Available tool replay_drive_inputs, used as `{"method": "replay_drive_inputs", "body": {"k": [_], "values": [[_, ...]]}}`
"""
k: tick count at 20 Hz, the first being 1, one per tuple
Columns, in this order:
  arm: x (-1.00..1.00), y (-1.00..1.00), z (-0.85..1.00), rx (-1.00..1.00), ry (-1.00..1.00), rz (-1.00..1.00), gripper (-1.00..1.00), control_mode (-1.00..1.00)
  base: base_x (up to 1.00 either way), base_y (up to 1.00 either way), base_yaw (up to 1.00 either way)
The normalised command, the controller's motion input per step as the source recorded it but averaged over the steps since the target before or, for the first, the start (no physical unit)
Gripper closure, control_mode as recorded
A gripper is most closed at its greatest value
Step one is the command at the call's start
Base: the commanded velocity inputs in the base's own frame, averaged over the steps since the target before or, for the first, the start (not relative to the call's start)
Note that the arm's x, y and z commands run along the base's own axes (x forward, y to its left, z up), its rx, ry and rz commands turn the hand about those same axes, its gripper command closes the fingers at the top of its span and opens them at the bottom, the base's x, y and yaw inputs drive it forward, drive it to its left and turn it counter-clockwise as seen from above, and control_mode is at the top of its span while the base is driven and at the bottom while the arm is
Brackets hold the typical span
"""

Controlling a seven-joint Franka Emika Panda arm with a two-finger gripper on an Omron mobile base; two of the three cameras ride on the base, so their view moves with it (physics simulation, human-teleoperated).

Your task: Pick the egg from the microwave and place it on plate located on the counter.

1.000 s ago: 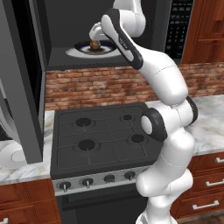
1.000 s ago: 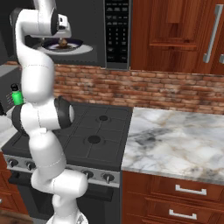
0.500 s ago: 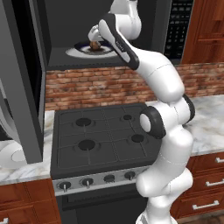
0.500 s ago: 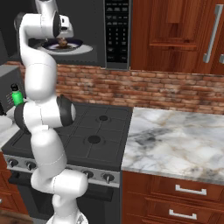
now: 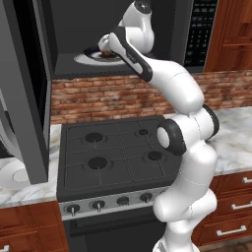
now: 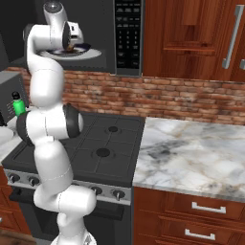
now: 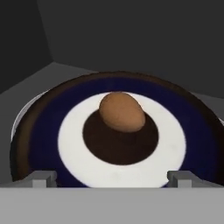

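Observation:
The brown egg [image 7: 121, 111] lies in the dark middle of a dish with a blue and white rim [image 7: 41, 140], on the white turntable [image 5: 81, 59] inside the open microwave [image 5: 74, 19]. My gripper [image 7: 113, 178] is open, with one fingertip on each side just short of the egg and touching nothing. From the base views the gripper [image 5: 105, 46] [image 6: 72, 44] reaches into the oven over the dish [image 6: 86, 48]. A white plate [image 5: 14, 174] shows partly on the counter [image 5: 29, 189] at far left, behind the oven door.
The microwave door [image 5: 24, 88] hangs open on the left, in front of the counter left of the black stove top [image 5: 113, 147]. The keypad panel [image 6: 128, 33] is right of the cavity. Marble counter [image 6: 191, 158] stretches right of the stove. A green bottle [image 6: 18, 105] stands by a grey box at left.
The arm has pushed further into the microwave, bringing the hand closer to the egg. The jaws stayed open.

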Motion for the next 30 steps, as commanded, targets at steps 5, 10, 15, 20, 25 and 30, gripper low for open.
{"method": "replay_drive_inputs", "body": {"k": [5, 10, 15, 20, 25, 30], "values": [[0.42, 0.01, 0.00, 0.02, 0.00, 0.00, -1.00, -1.00, 0.00, 0.00, 0.00], [0.41, 0.07, 0.00, 0.00, 0.00, 0.00, -1.00, -1.00, 0.00, 0.00, 0.00], [0.27, 0.12, 0.00, 0.00, 0.01, 0.00, -1.00, -1.00, 0.00, 0.00, 0.00], [0.24, 0.22, 0.00, 0.00, 0.01, 0.00, -1.00, -1.00, 0.00, 0.00, 0.00], [0.20, 0.09, 0.00, 0.00, 0.01, 0.00, -1.00, -1.00, 0.00, 0.00, 0.00], [0.12, 0.00, 0.00, 0.00, 0.00, 0.00, 1.00, -1.00, 0.00, 0.00, 0.00]]}}
